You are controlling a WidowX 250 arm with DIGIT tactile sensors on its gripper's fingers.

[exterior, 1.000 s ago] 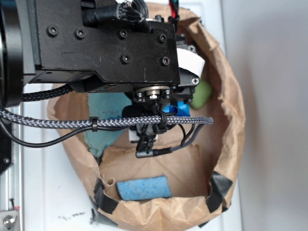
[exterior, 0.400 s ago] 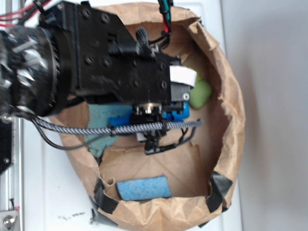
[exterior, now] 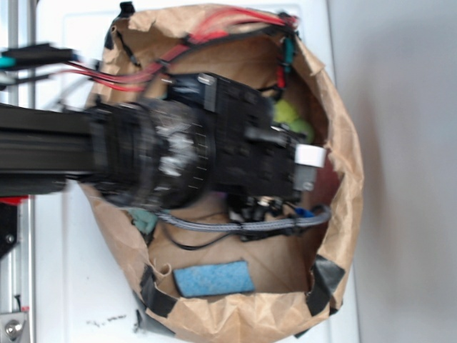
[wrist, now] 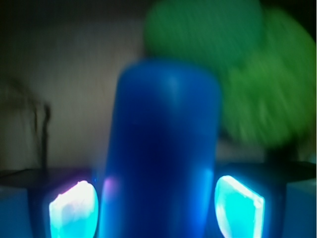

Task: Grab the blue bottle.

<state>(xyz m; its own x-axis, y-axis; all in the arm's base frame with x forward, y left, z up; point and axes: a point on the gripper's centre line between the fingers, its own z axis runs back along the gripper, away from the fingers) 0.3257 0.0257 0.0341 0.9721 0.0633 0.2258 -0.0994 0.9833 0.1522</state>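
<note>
Your largest thing in the exterior view is the brown paper bag (exterior: 341, 179), rolled down into an open basket on the white table (exterior: 71, 286). The black arm (exterior: 143, 153) reaches in from the left and covers most of the bag's middle, with red wires (exterior: 207, 36) looping over the upper rim. Below the arm, a light-blue sponge (exterior: 213, 278) lies flat on the bag's floor. A green object (exterior: 294, 121) shows just above the wrist. In your wrist view, the blue bottle (wrist: 163, 148) fills the centre, standing between the two glowing fingers (wrist: 238, 203) of the gripper (wrist: 156, 203). The fingers sit close on either side of the bottle; you cannot tell whether they press it.
</note>
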